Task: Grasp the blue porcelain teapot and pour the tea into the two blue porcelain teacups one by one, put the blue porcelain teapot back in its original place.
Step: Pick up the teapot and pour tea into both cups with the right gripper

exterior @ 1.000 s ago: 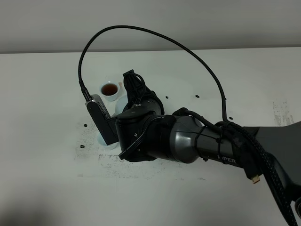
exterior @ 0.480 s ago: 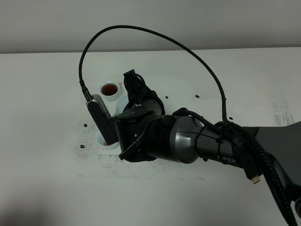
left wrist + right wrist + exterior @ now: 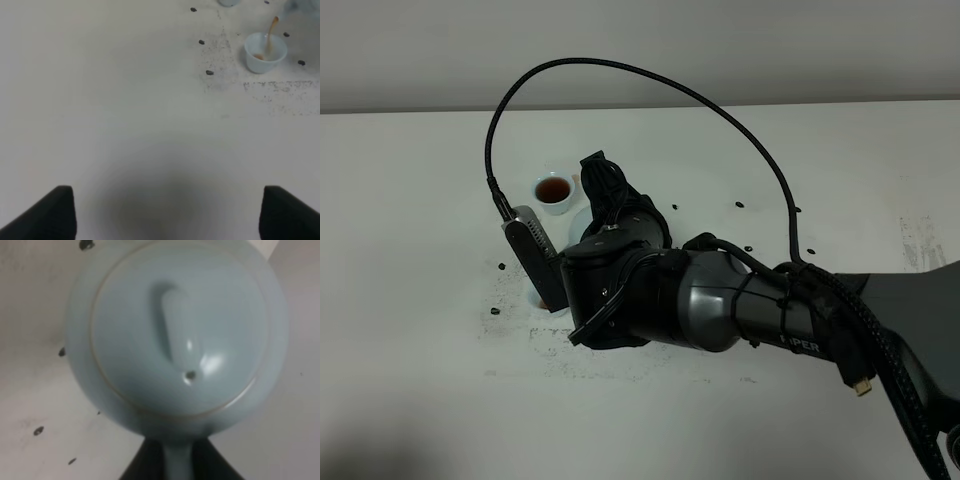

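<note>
Teapot (image 3: 177,335) fills almost all of the right wrist view. It is pale blue and shiny, with a round lid and a long knob on top. Its thin handle (image 3: 177,462) runs down between two dark fingers (image 3: 212,465) of the right gripper (image 3: 177,467), which are pressed tight on it. From the high camera the pot is almost all hidden behind the big black right arm (image 3: 720,300); only a bit of pale blue shows by the wrist (image 3: 578,222). It is held up over the table, near the middle and a little toward the far edge.

One small blue cup (image 3: 265,52) sits below the pot. A thin brown stream of tea (image 3: 270,35) is falling into it, and a little tea lies in the bottom. The other cup (image 3: 553,192) stands closer to the far edge of the white table (image 3: 410,200) and has dark tea in it. Small black specks (image 3: 209,72) lie on the table around the cups.

The left gripper (image 3: 167,210) hangs over a bare part of the table, well apart from the cups. Its two dark fingertips (image 3: 55,210) stand spread wide with nothing between them.
</note>
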You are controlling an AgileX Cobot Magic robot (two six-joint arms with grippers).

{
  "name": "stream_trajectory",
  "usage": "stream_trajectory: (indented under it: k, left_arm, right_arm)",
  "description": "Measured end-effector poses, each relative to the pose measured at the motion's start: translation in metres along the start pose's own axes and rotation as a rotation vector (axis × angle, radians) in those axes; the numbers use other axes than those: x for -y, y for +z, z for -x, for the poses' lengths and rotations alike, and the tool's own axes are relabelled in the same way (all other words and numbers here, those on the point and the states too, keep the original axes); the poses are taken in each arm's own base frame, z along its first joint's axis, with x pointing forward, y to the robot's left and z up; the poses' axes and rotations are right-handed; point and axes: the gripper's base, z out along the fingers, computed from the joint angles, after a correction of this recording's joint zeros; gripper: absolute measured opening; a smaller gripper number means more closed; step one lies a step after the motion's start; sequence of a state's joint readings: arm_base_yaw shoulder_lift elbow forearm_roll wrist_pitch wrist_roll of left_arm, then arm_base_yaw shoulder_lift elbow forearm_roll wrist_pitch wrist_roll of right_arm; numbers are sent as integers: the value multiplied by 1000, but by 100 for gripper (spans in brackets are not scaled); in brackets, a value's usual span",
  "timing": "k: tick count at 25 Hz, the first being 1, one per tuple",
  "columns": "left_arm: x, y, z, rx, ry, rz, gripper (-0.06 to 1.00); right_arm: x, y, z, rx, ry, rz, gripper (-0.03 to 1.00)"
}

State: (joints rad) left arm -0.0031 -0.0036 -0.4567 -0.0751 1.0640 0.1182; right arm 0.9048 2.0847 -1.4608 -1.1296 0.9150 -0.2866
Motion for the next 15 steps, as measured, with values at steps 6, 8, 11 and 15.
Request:
stream_trajectory:
  k: [6, 8, 11, 15]
  left_arm:
    - [0, 0, 0, 0, -1, 0, 75]
    - [0, 0, 0, 0, -1, 0, 75]
    - [0, 0, 0, 0, -1, 0, 75]
    - [0, 0, 0, 0, -1, 0, 75]
  right_arm:
    - [0, 0, 0, -1, -12, 0, 8]
    - [0, 0, 0, -1, -15, 0, 8]
    - [0, 0, 0, -1, -21, 0, 8]
    - [0, 0, 0, -1, -26, 0, 8]
